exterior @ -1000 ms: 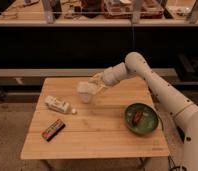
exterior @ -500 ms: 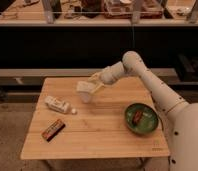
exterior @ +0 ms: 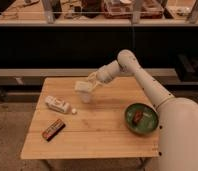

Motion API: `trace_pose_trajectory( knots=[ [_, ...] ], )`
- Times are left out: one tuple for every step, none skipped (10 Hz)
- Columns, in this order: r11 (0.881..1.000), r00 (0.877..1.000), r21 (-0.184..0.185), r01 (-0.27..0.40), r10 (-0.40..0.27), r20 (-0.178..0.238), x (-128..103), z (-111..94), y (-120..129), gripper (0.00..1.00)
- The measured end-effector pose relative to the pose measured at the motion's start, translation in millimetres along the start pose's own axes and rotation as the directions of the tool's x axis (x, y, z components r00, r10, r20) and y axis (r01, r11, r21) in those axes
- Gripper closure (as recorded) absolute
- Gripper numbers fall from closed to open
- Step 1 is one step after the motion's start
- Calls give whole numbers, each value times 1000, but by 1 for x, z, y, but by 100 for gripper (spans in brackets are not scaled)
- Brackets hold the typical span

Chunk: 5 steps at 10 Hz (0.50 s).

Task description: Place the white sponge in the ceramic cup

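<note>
The white sponge is a flat off-white pad held level just above the ceramic cup, a pale tumbler standing upright on the wooden table at its back middle. My gripper comes in from the right at the end of the white arm and is shut on the sponge's right edge. The sponge hides the cup's rim, and I cannot tell whether the two touch.
A white bottle-like packet lies left of the cup with a small white bit beside it. A dark red-brown bar lies at the front left. A green bowl holding a brown item stands at the right.
The gripper with the sponge has shifted slightly left and now sits over the cup. The other things have not moved.
</note>
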Motion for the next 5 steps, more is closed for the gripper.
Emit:
trace_pose_trajectory(
  knots=[
    [1000, 1000, 23, 0, 1, -10, 5, 2, -9, 99],
    [999, 1000, 35, 0, 1, -17, 7, 4, -14, 95],
    [999, 1000, 45, 1, 0, -27, 9, 6, -18, 86],
    [999, 999, 49, 4, -2, -41, 11, 9, -21, 75],
    [999, 998, 49, 6, -3, -62, 12, 11, -22, 63]
  ],
)
